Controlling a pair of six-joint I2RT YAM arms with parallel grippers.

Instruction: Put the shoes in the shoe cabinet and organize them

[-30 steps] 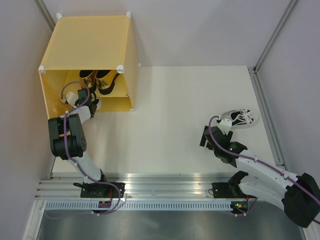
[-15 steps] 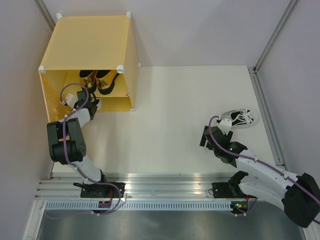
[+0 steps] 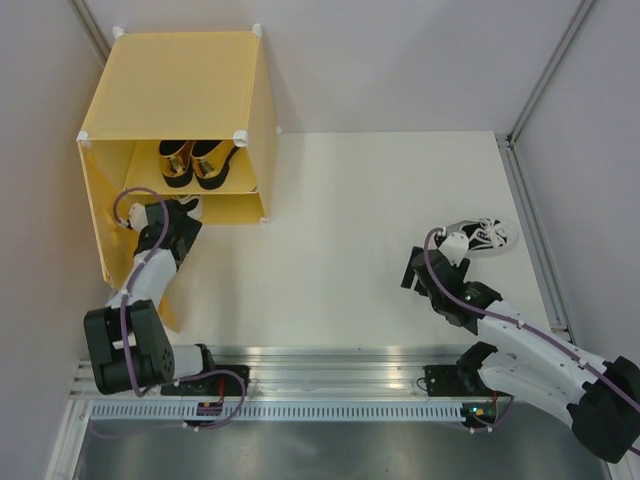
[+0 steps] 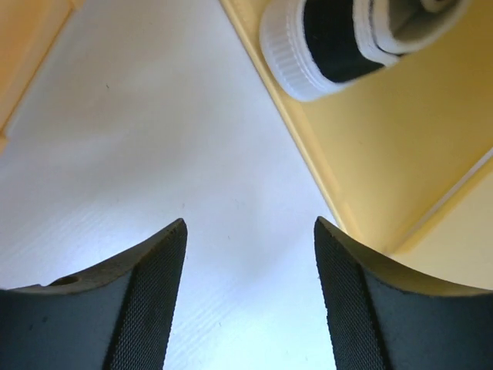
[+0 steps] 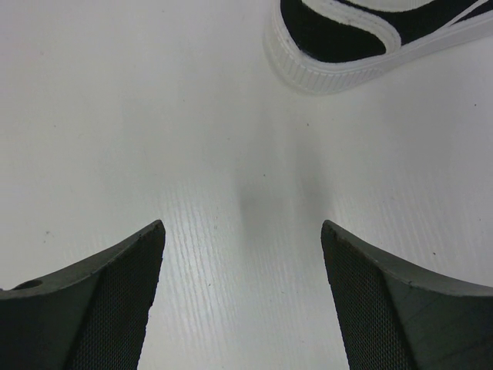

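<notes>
While the left gripper (image 4: 250,227) was seen open & empty just outside the shoe cabinet (image 3: 170,80), w/ one sneaker (image 4: 339,46) at its lower floor's front edge, and the right gripper (image 5: 240,227) open & empty near the 2nd sneaker (image 5: 362,38) on the worktop (image 3: 350,230), the stowed sneaker could be knocked out by a stray arm move.

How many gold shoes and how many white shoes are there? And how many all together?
Gold loafers: 2, side by side on the shelf of the cabinet.
White sneakers: 2, one on the table, the other on the cabinet's bottom floor.
Total: 4 shoes.
</notes>
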